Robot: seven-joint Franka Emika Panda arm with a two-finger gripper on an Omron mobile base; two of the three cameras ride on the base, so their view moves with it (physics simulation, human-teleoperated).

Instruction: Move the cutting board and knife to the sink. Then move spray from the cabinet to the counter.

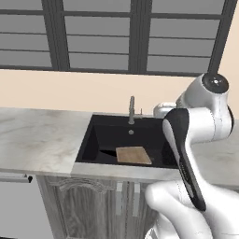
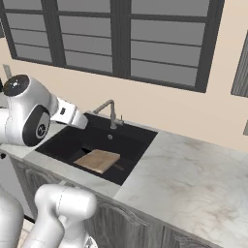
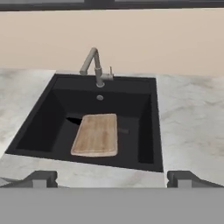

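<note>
My end effector [image 3: 112, 178] hangs empty, fingers wide apart. The flat light-brown wooden cutting board [image 3: 96, 135] lies inside the black sink [image 3: 148, 131], near its front wall.

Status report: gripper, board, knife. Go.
Gripper open, empty, above the sink's near rim. Cutting board lies in the sink. Knife in the basin, mostly under the board. Faucet stands behind; nothing in the way.
</note>
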